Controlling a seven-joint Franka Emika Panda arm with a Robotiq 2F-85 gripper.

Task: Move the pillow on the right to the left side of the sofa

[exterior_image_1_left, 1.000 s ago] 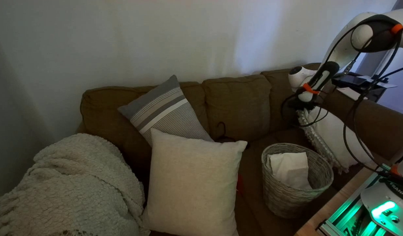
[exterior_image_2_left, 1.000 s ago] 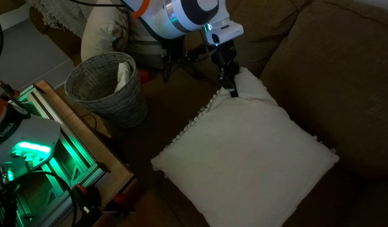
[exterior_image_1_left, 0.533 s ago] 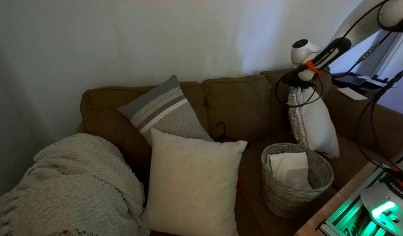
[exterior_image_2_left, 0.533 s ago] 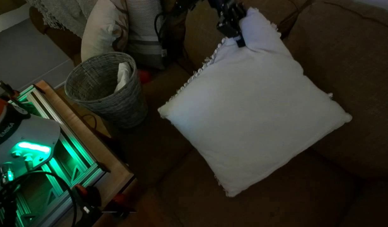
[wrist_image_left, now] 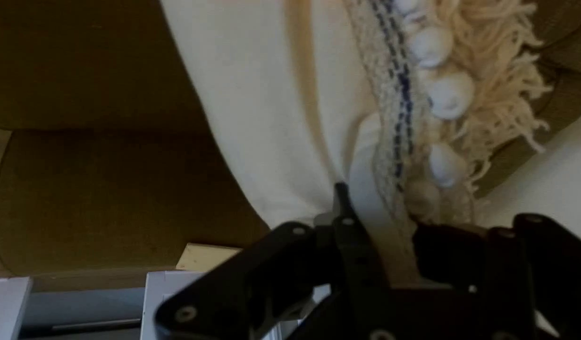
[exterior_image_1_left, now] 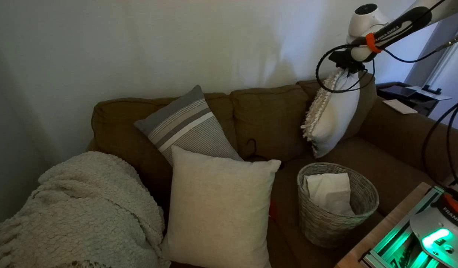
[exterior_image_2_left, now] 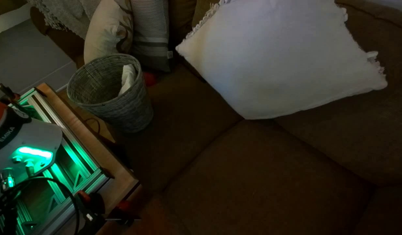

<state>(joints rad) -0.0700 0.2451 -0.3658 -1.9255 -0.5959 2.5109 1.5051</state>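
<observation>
The fringed cream pillow hangs from my gripper in front of the right back cushion of the brown sofa. In an exterior view the pillow is large at the top, its upper corner cut off, with the gripper out of view. The sofa seat shows below it. In the wrist view my gripper is shut on a corner of the pillow, beside the tasselled edge. The tip of one finger is partly hidden by fabric. I cannot tell whether the pillow's lowest corner touches the seat.
A wicker basket with white cloth stands on the seat, also in an exterior view. A plain cream pillow, a grey striped pillow and a fleecy blanket fill the sofa's left. A dark hook stands between.
The gripper has risen with the fringed pillow, lifting it from the right of the seat. The pillow now hangs higher and nearer the back cushions; its lower end has swung left.
</observation>
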